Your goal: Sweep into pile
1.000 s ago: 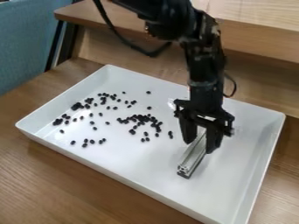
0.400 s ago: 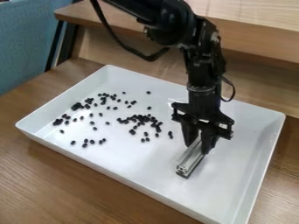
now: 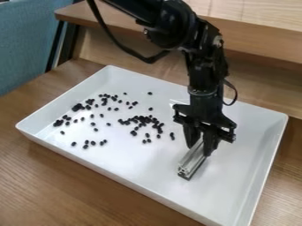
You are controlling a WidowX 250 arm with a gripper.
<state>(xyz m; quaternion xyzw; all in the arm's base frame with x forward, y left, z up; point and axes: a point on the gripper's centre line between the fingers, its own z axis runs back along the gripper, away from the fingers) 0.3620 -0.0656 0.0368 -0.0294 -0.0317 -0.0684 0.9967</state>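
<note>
My gripper (image 3: pixel 201 147) hangs down over the right half of the white tray (image 3: pixel 147 187), its fingers shut on a silver metal bar (image 3: pixel 192 161). The bar lies low at the tray floor, its near end pointing toward the front. Small black beans (image 3: pixel 143 120) are spread over the tray's left and middle, some clustered near the centre, others (image 3: pixel 78 107) bunched toward the left wall. A few stray beans (image 3: pixel 86 145) sit nearer the front left. All the beans are left of the bar and apart from it.
The tray's raised walls surround the beans and the bar. A wooden table (image 3: pixel 77 190) bears the tray. Behind it stands a wooden ledge (image 3: pixel 259 39), and a blue fabric surface (image 3: pixel 29 39) is at the upper left. A black cable loops beside the arm.
The gripper's fingers have closed around the bar, and its near end has moved very slightly left. The upper arm has shifted a little down and left. The beans have not moved.
</note>
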